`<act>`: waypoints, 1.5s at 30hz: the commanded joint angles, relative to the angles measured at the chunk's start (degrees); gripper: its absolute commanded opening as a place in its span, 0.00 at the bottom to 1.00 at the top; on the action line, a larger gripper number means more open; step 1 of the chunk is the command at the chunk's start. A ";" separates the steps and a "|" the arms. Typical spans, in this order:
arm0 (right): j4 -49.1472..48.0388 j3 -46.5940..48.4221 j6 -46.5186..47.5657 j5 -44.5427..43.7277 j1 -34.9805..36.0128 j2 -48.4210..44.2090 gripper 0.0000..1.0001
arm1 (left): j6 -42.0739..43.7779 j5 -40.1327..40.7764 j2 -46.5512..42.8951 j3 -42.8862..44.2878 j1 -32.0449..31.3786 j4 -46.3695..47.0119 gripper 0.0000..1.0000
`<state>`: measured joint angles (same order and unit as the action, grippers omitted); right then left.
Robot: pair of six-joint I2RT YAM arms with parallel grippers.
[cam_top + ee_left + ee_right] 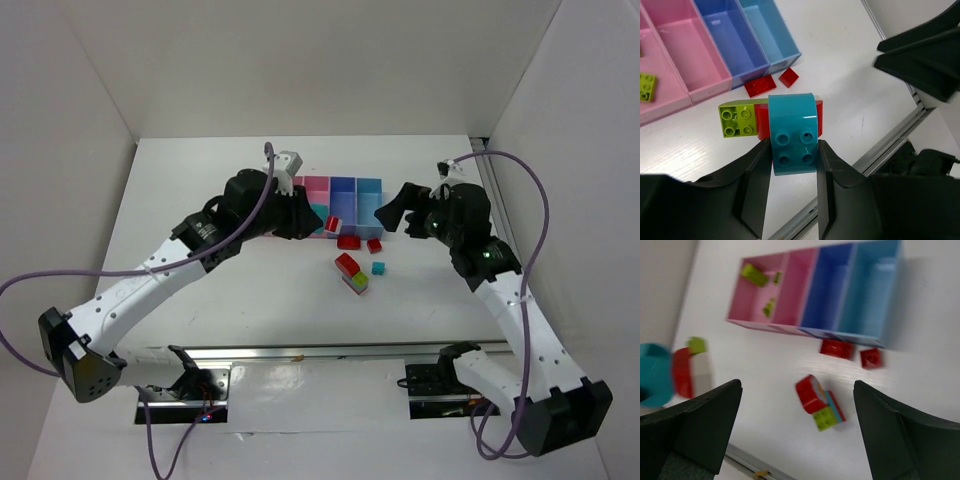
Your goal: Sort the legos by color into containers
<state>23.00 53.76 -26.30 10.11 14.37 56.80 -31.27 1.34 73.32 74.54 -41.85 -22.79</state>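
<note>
The left arm (190, 250) reaches toward the containers (710, 92), its jaws pinching a cyan brick (792, 125) by two opposite sides, studs facing the wrist camera. That side-on hold leaves the underside free, which should let the brick drop cleanly once it is over its bin. It hangs high over the bins, nearest the narrow pink one.

A lime brick (736, 120) and something red show behind it. The cyan brick hides any joint, so they may be stuck to it or may lie beneath; if stuck, they would need separating before sorting.

The light blue bin (765, 25) looks bare and would suit cyan. Other lime bricks (754, 274) lie in the wide pink bin. Two red bricks (760, 86) rest just in front of the bins, and a mixed clump (820, 402) sits further out.

The right arm (490, 260) hovers off to the side, its jaws spread wide with nothing between them, probably to stay out of the way.
</note>
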 commanded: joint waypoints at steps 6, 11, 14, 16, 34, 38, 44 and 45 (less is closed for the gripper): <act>-3.76 4.15 7.74 18.96 0.31 -2.74 0.98 | 5.96 -27.31 4.98 4.54 8.51 2.51 0.00; -0.42 5.22 13.90 21.36 0.31 -3.44 0.98 | -5.01 -41.48 14.82 11.94 16.43 -3.67 0.00; -6.44 1.63 18.03 22.93 0.31 -6.59 1.00 | -13.36 -48.62 18.87 12.56 20.13 -3.67 0.00; -11.90 -4.58 21.21 23.39 0.31 -9.41 1.00 | -17.23 -50.63 20.80 11.77 20.84 -2.27 0.00; -19.48 -5.15 26.83 23.90 3.90 -1.44 1.00 | -14.97 -51.71 23.71 12.82 22.07 -5.51 0.00; -24.83 -5.68 27.45 23.11 7.94 0.41 1.00 | -14.96 -51.71 24.24 13.35 21.54 -5.51 0.00; -26.25 -2.78 30.44 18.47 14.96 7.61 1.00 | -14.96 -52.93 25.99 13.96 21.54 -6.04 0.00; -27.13 -2.78 30.44 17.76 15.85 8.15 1.00 | -14.36 -52.94 26.00 14.57 21.54 -6.04 0.00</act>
<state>1.43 48.38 2.09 30.52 27.31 63.31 -46.63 -49.06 98.43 85.95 -20.08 -28.88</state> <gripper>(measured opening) 0.999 0.466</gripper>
